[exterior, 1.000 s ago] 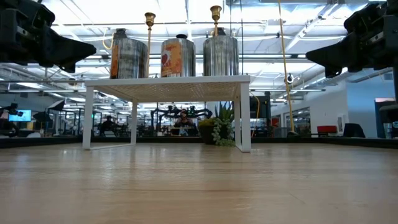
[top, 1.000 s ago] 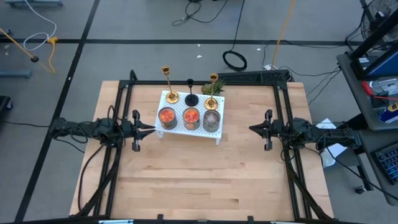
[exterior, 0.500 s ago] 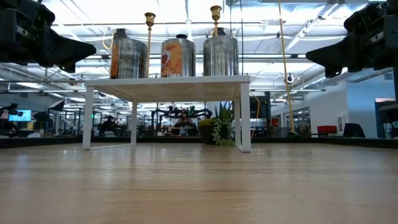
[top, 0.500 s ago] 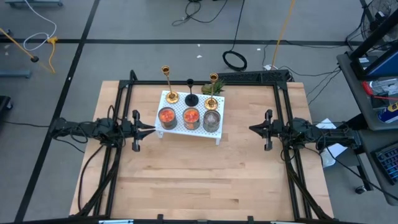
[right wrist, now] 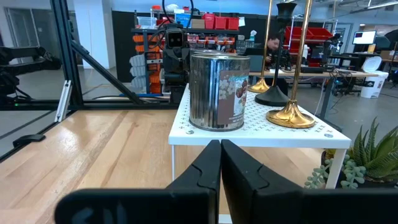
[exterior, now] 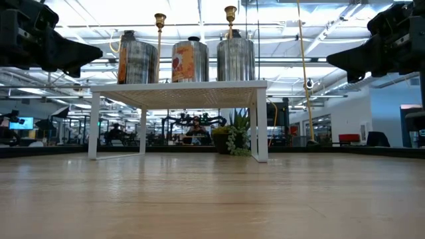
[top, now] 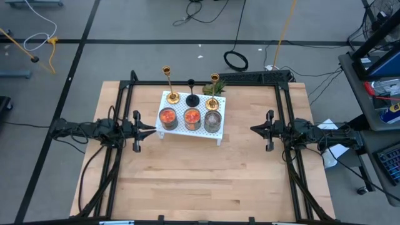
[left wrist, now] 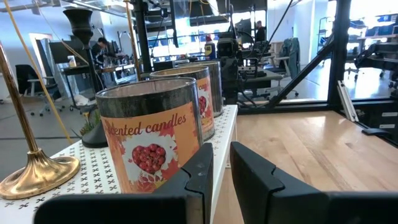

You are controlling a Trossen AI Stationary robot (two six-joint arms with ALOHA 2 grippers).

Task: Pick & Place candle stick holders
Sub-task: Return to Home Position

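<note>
Three candle stick holders stand on their round bases along the far edge of a white perforated shelf riser (top: 177, 127): a gold one (top: 169, 84) at the left, a shorter black one (top: 192, 95) in the middle, a gold one (top: 214, 87) at the right. My left gripper (top: 152, 130) hovers level just left of the riser, its fingers a narrow gap apart (left wrist: 222, 158) and empty. My right gripper (top: 253, 129) hovers right of the riser, shut and empty (right wrist: 220, 146). The right wrist view shows the nearest gold base (right wrist: 289, 116) and the black base (right wrist: 277, 94).
Three candle jars (top: 190, 117) stand in a row along the riser's near edge, in front of the holders. A small green plant (exterior: 236, 139) sits on the table behind the riser's right end. Bare wooden table (top: 200, 181) lies near the front edge.
</note>
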